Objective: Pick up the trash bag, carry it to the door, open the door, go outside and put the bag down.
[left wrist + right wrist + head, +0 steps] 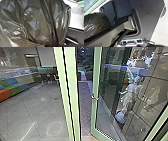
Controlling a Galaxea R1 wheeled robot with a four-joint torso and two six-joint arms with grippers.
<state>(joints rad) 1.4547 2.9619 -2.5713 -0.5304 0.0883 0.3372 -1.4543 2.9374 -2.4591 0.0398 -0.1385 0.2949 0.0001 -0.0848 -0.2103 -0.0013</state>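
Trash bag (37,23) bulging large and glossy close to my left wrist camera; also showing in right wrist view, beyond my own jointed bar. Judging it nearer left gripper than right gripper; not making out its long axis. Cannot tell whether either gripper is grasping or released. Glass door (93,119) standing open ahead, handle (95,98) facing gap between it and pale green post (71,84). Paving (85,97) running outward through gap.

Door and glass panels: nothing legible
Trash bag (37,25): bears no lettering that can be read
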